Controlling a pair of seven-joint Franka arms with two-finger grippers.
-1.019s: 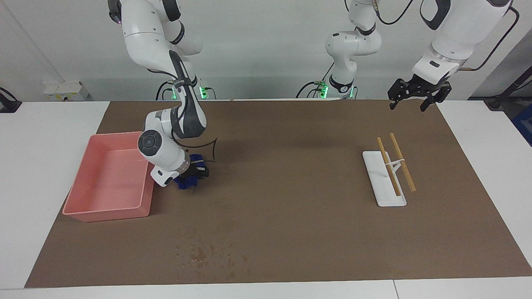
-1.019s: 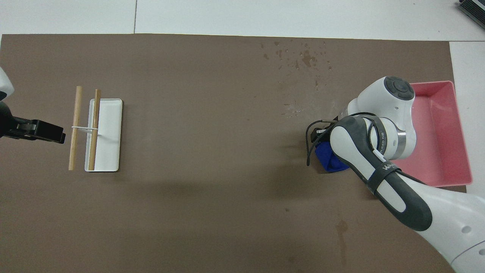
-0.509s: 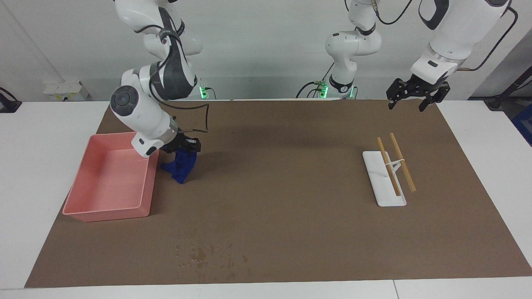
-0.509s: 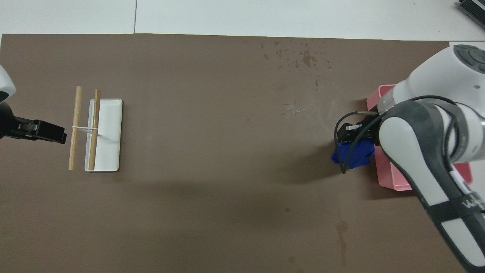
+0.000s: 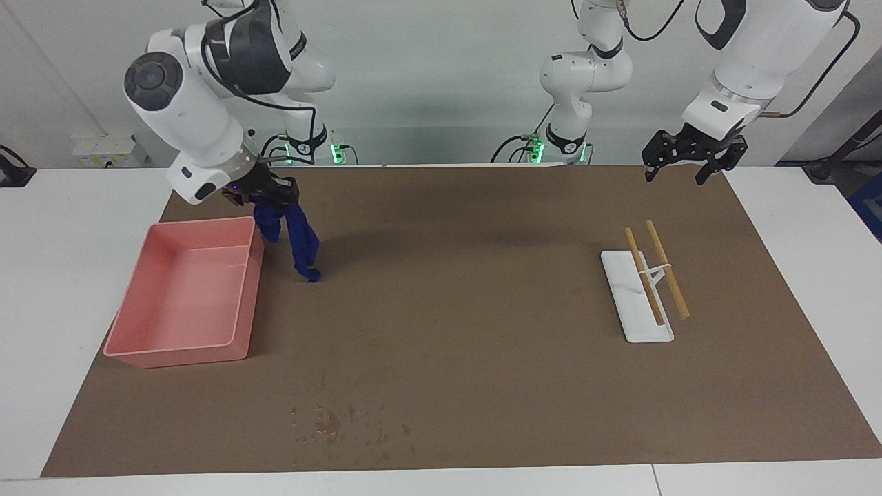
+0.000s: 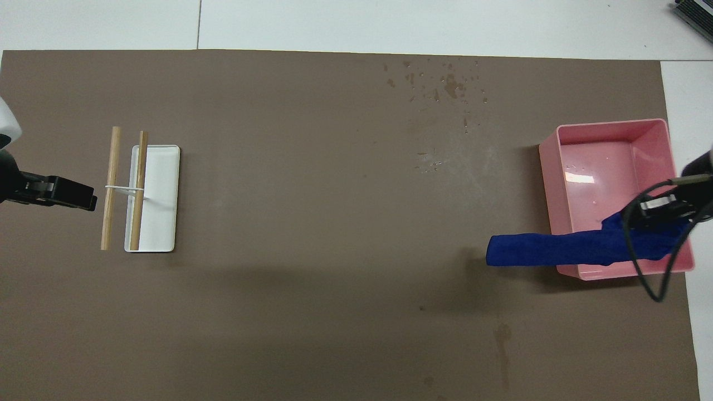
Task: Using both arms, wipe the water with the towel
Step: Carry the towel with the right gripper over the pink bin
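The blue towel [image 5: 293, 238] was held pinched in the fingers of the right gripper [image 5: 265, 196], raised over the corner of the pink tub [image 5: 138, 344] nearest the robots, at the right arm's end of the counter [image 5: 482, 386]. The cloth hung as one long limp strip, its top bunched at the fingers and its free end drooping toward the brown mat [image 6: 312, 312] just beside the tub; whether that tip touched the mat could not be told. In the overhead view the towel's [image 6: 557, 250] long axis ran from the right gripper [image 6: 663, 209] across the tub's rim [image 6: 548, 167] toward the middle of the counter.

The water [image 5: 344, 420] was seen as scattered drops near the counter edge farthest from the robots, well apart from the towel, so the cloth was judged to need carrying outward and away from the robots. The right arm was far nearer the spill. The left gripper [image 5: 689, 162] waited with fingers spread, over the counter edge at the left arm's end, near the white tray [image 5: 630, 303] bearing two wooden sticks [image 5: 665, 269].
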